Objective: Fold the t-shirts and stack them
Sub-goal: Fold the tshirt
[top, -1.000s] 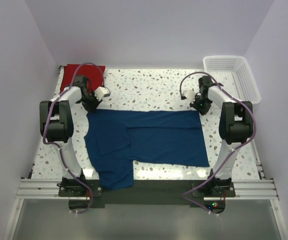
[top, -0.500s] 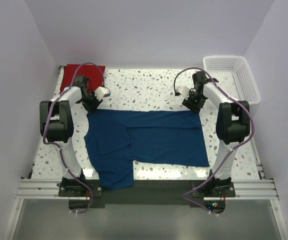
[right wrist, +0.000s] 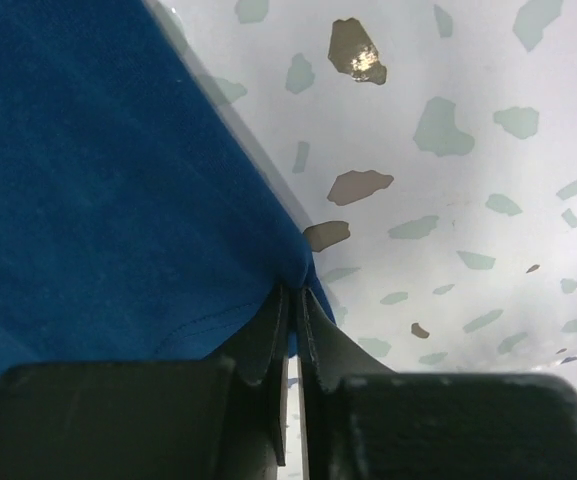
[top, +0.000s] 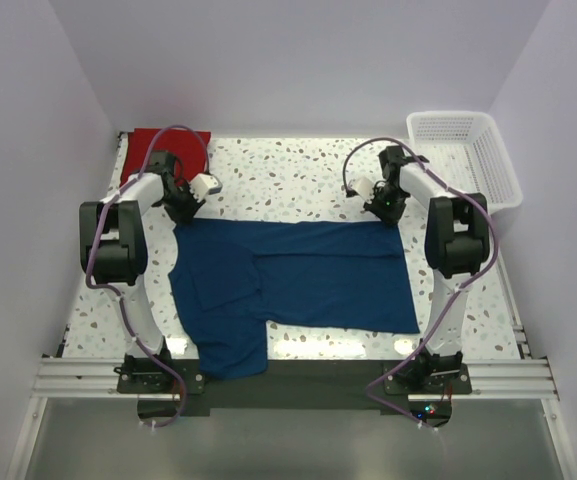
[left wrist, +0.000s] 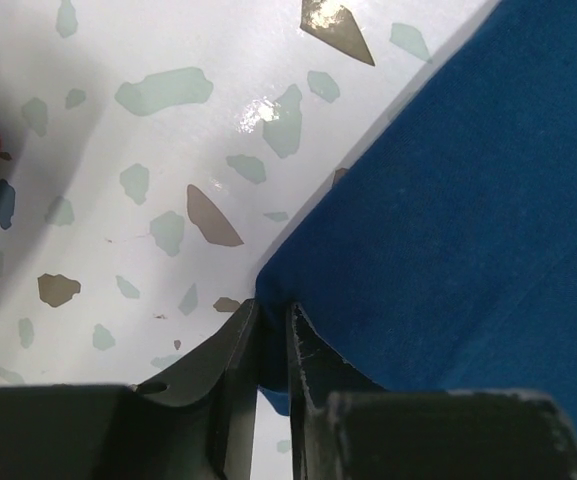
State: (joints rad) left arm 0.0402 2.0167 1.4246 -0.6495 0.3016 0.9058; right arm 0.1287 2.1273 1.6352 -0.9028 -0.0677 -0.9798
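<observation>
Spreading flat across the worktop [top: 298, 180] from above, the navy t-shirt [top: 298, 275] has both far corners masked by wrists, the red t-shirt [top: 148, 145] half-hidden far left; left wrist: left fingers [left wrist: 233, 360] pinch its corner; right wrist: right fingers [right wrist: 258, 345] likewise.

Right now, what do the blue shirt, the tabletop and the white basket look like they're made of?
Blue shirt: soft matte fabric, likely cotton; it lies limp with faint creases. Tabletop: hard glossy terrazzo-look surface, speckled chips and glare spots; stone or laminate, can't tell. White basket: likely moulded plastic, an open lattice.
</observation>
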